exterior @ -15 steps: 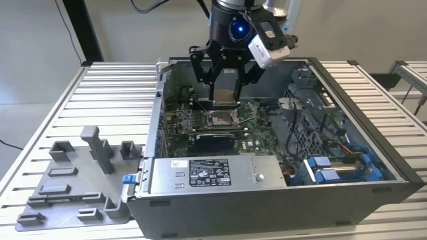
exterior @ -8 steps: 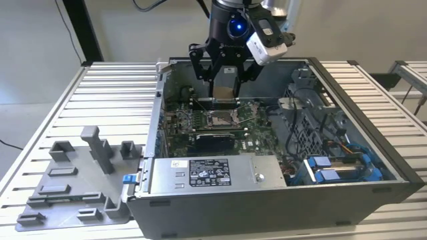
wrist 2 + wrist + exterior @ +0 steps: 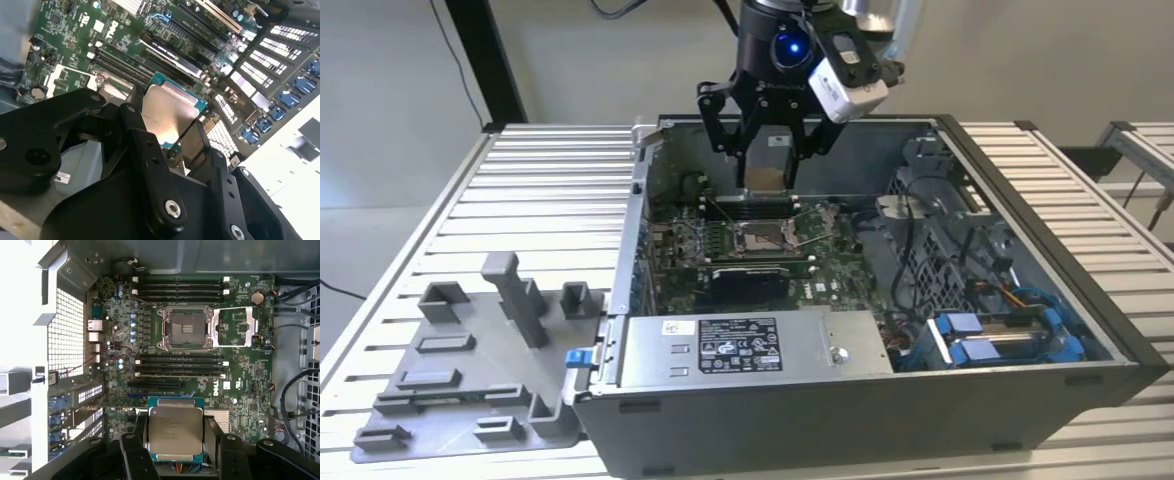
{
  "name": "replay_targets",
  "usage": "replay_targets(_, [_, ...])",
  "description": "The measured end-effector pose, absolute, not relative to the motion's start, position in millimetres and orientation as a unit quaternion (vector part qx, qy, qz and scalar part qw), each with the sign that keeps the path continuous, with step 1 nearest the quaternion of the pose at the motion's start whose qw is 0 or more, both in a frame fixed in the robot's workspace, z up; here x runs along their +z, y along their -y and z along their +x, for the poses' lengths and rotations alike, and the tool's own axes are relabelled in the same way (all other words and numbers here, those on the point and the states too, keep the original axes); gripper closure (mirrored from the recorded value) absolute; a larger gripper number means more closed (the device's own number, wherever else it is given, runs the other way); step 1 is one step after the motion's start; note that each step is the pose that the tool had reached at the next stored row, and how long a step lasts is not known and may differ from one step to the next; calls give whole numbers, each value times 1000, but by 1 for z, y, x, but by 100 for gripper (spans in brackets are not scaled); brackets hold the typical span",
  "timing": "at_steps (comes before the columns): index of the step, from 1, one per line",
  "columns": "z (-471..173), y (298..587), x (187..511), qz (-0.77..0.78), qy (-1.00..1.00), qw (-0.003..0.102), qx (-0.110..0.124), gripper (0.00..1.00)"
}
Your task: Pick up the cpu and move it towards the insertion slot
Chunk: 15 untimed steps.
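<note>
In the exterior view, the black hand (image 3: 767, 150) is hanging above the open grey computer case (image 3: 854, 400) on the slatted metal surface (image 3: 547, 200), clamping the small flat square cpu (image 3: 767, 172) tan side out, while the grey plastic tray with upright posts (image 3: 467, 370) is sitting at the exterior view's left. The shiny metal-framed insertion slot (image 3: 765, 238) is lying below. In the second wrist view, the cpu's silvery face (image 3: 167, 114) is showing between the fingers (image 3: 150, 165). In the first wrist view, the slot (image 3: 186, 328) is lying open, well apart from the gripped cpu (image 3: 175, 432).

— The cpu (image 3: 176, 432)?
— Brushed, silvery metal lid, softly reflective.
— The insertion slot (image 3: 186, 328)?
— Shiny metal frame on a glossy green circuit board (image 3: 250, 375). Gripper (image 3: 769, 150) links: matt black. Tray (image 3: 467, 370): dull grey plastic.
</note>
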<state>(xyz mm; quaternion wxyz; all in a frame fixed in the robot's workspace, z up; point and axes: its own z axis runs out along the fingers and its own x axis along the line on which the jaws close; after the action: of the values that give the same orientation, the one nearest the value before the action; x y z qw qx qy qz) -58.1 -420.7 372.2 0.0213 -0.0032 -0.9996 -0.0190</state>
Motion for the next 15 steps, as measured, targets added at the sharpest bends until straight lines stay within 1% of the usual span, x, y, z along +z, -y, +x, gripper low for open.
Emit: replay_targets(15, [-58,393,370,-6,1000,21,-19,100])
